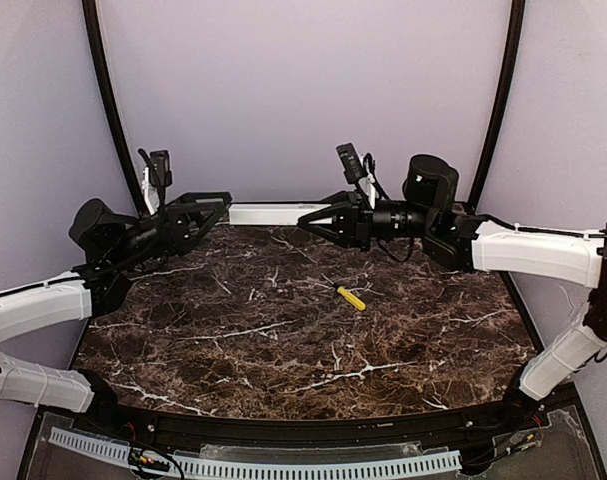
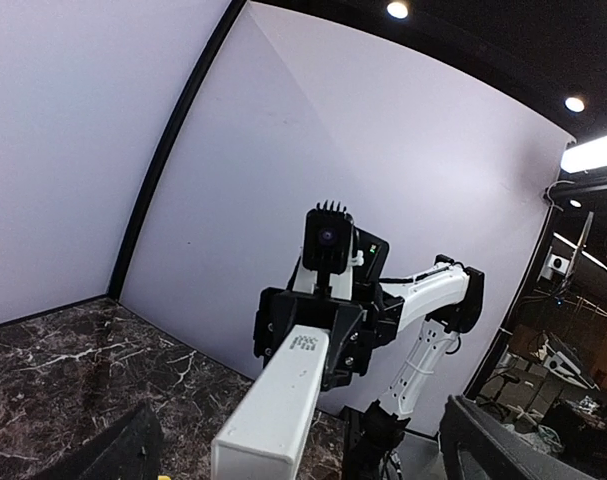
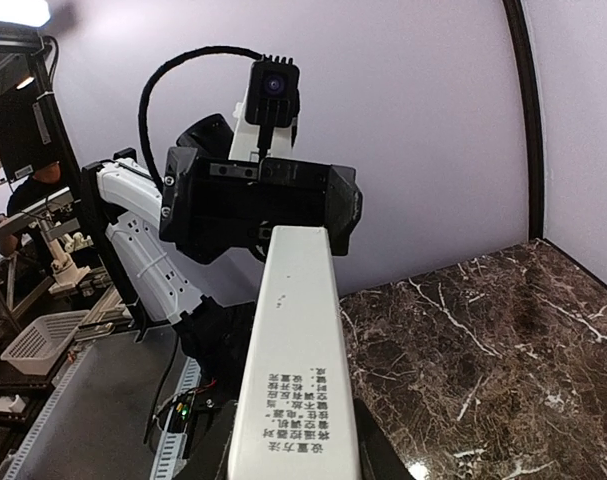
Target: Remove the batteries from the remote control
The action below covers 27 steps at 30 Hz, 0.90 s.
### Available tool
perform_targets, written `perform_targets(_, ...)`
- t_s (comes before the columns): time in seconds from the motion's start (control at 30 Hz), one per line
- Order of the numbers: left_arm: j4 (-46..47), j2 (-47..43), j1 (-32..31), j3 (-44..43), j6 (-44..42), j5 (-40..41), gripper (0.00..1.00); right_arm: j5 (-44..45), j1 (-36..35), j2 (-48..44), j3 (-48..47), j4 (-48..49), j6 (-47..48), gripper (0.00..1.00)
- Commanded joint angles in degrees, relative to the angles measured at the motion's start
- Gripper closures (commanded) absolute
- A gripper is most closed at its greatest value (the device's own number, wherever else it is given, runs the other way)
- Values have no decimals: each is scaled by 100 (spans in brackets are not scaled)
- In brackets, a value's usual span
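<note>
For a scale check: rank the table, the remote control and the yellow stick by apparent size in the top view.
1. table, by far largest
2. remote control, ends partly hidden
3. yellow stick, clearly smallest

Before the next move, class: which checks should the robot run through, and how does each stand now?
1. Right tool clamped on the remote control: ok.
2. Left tool open, not gripping the remote: ok.
3. Remote held in the air above the table: ok.
4. Batteries reachable: cannot tell, none shows.
5. Yellow stick lies apart from both tools: ok.
</note>
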<state>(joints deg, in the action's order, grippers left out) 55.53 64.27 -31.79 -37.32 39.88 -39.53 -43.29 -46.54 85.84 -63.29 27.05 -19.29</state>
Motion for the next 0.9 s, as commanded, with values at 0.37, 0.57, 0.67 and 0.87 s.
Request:
perform_targets(0.37, -6173, -1346, -31, -1401, -289, 1178, 4, 180, -28, -652, 367, -1136, 2954, 100)
perform_targets(0.57, -5900, -789, -29, -1768, 717, -134, 8, 117, -39, -814, 524, -1156, 3585, 100)
perform_targets(0.67, -5807, -594, -29, -1844, 892, -463, 9, 72, -39, -932, 626, -1114, 3805, 100)
perform_targets(0.87, -6137, -65, -34, -1998, 797, -776, 11, 72, -43, -1111, 835, -922, 3962, 100)
